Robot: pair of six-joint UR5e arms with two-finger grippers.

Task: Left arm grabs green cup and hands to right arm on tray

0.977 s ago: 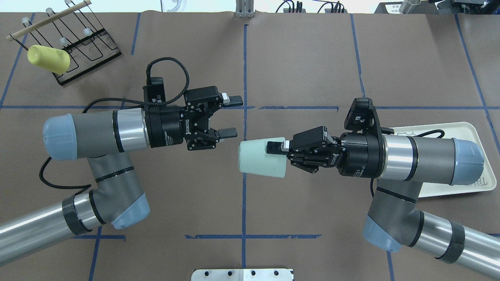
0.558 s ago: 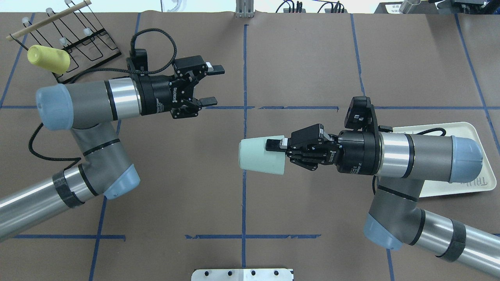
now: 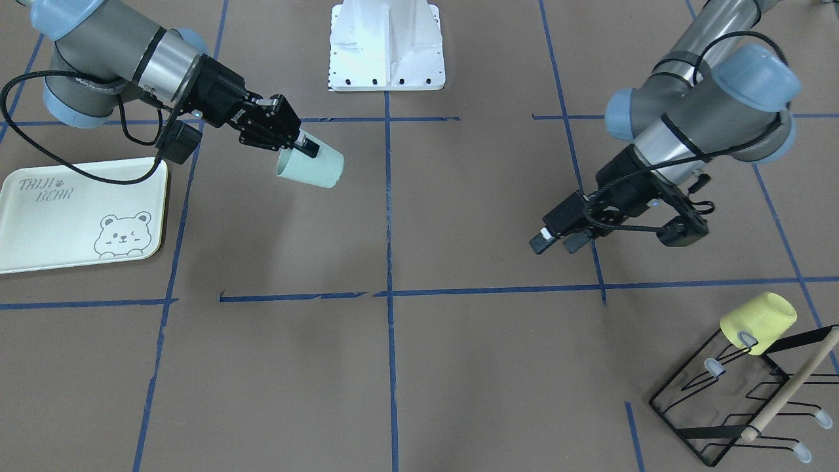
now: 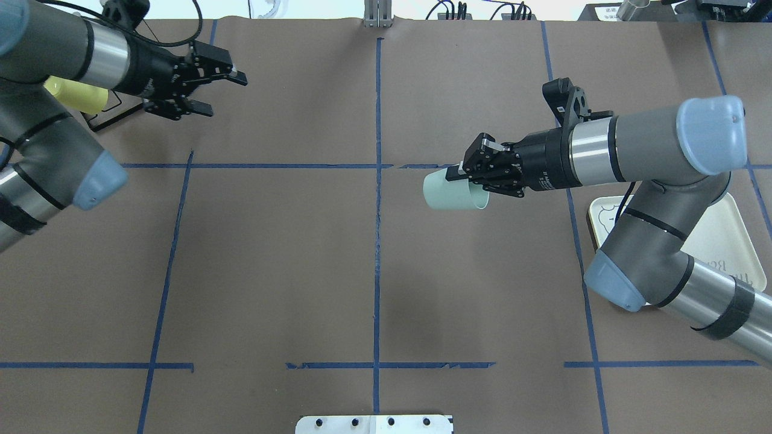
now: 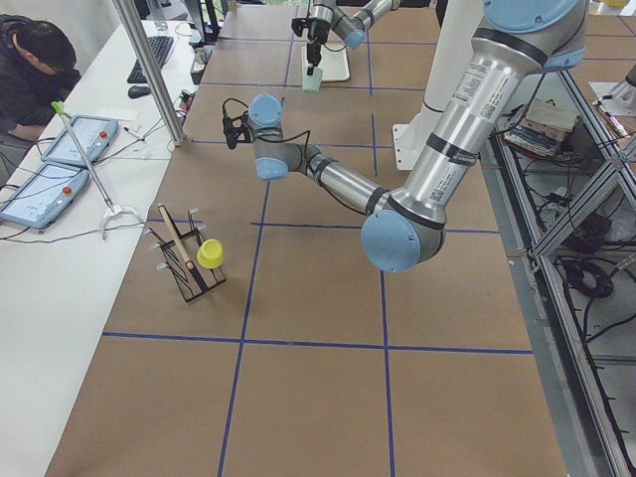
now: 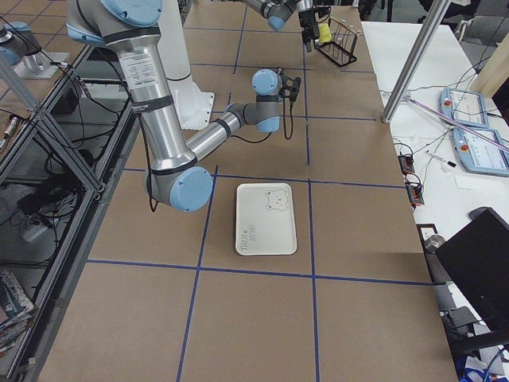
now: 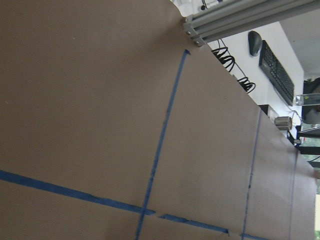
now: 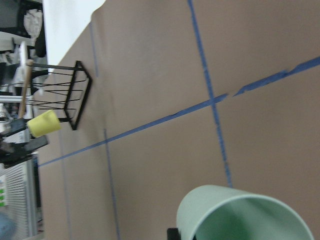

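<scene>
My right gripper [image 4: 463, 173] is shut on the rim of the pale green cup [image 4: 449, 193] and holds it tilted on its side above the table, right of centre. In the front-facing view the gripper [image 3: 303, 145] and the cup [image 3: 313, 168] are up and to the right of the tray [image 3: 72, 216], apart from it. The cup's open mouth [image 8: 245, 215] fills the bottom of the right wrist view. My left gripper [image 4: 220, 93] is open and empty at the far left, next to the rack; it also shows in the front-facing view [image 3: 557, 244]. In the overhead view my right arm partly covers the tray [image 4: 727, 232].
A yellow cup [image 3: 759, 320] hangs on a black wire rack [image 3: 734, 406] with a wooden bar at the table's far left corner. Blue tape lines cross the brown table. The white robot base [image 3: 387, 46] stands at the near edge. Operator desks lie beyond the far edge.
My left arm has drawn back, open and empty, to the far left by the rack. My right arm has carried the green cup to the right and farther from the robot's base.
</scene>
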